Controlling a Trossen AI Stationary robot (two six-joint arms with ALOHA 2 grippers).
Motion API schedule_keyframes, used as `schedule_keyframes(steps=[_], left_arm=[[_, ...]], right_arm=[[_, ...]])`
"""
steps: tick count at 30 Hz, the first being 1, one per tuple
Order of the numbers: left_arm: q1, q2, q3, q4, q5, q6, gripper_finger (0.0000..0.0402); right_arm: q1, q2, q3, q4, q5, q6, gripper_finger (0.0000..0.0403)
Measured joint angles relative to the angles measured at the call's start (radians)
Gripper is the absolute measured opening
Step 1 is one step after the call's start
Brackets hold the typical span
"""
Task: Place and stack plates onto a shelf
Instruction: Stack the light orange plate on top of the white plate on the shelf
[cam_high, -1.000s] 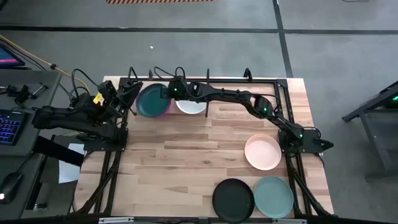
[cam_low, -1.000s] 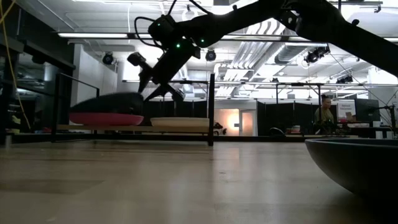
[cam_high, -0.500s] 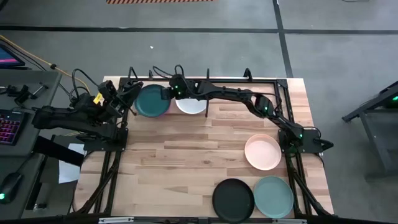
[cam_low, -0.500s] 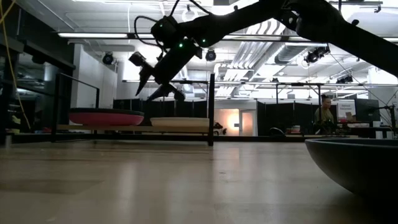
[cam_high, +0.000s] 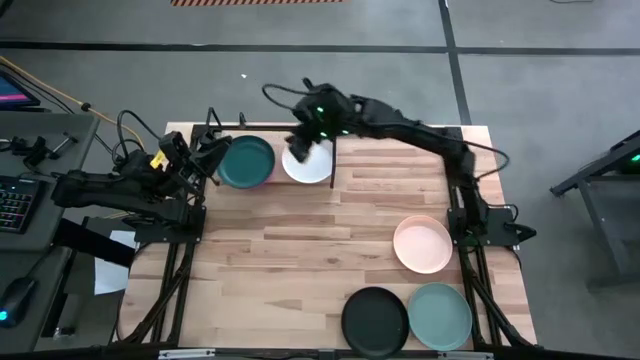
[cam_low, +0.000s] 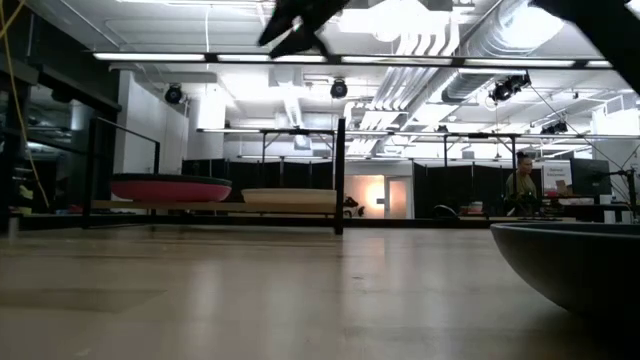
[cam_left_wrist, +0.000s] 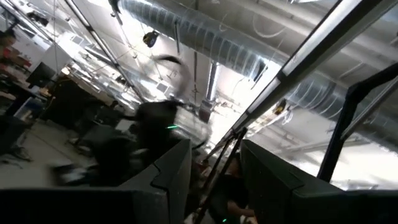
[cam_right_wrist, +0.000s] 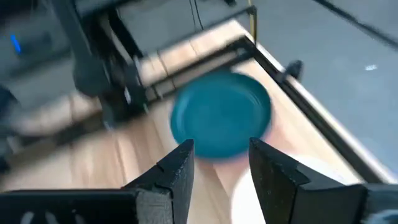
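Note:
The dark teal plate (cam_high: 247, 161) lies flat on the magenta pink plate (cam_low: 170, 188) in the left bay of the black rod shelf (cam_high: 400, 127). The white plate (cam_high: 310, 166) sits in the right bay. My right gripper (cam_high: 300, 148) hangs open, high above the white plate's left rim; in its wrist view (cam_right_wrist: 221, 162) the teal plate (cam_right_wrist: 221, 122) lies ahead between its fingers. My left gripper (cam_high: 210, 157) waits open at the shelf's left end, pointing up (cam_left_wrist: 214, 180). The peach (cam_high: 423, 243), black (cam_high: 375, 320) and grey-green (cam_high: 439, 316) plates rest on the table.
The shelf's central divider post (cam_low: 340, 175) stands between the two bays. The three loose plates sit on the table's right and near side. Bare wood (cam_high: 290, 250) fills the middle and near left. A dark plate's rim (cam_low: 570, 260) looms close in the low view.
My right gripper let go of the teal plate, which went from tilted to lying flat on the pink plate. The gripper then rose well above the shelf and shifted toward the table's right, ending over the white plate. My left arm kept still.

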Motion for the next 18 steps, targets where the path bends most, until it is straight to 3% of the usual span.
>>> schedule_keyframes(steps=[3, 6, 12, 18], left_arm=[[0.0, 0.0, 0.0, -0.061, 0.0, 0.046, 0.0131], [0.0, 0.0, 0.0, -0.187, 0.0, 0.09, 0.0131], [0.0, 0.036, 0.0, -0.438, 0.015, 0.037, 0.0131], [0.0, 0.118, 0.0, -0.458, 0.138, 0.033, 0.0131]], right_arm=[[0.048, -0.1, -0.08, -0.132, 0.079, -0.077, 0.0135], [0.094, -0.222, -0.259, -0.175, 0.14, -0.047, 0.0135], [0.182, -0.541, -0.731, -0.024, 0.175, 0.178, 0.0135], [0.29, -0.81, -1.071, 0.119, 0.233, 0.406, 0.0135]])
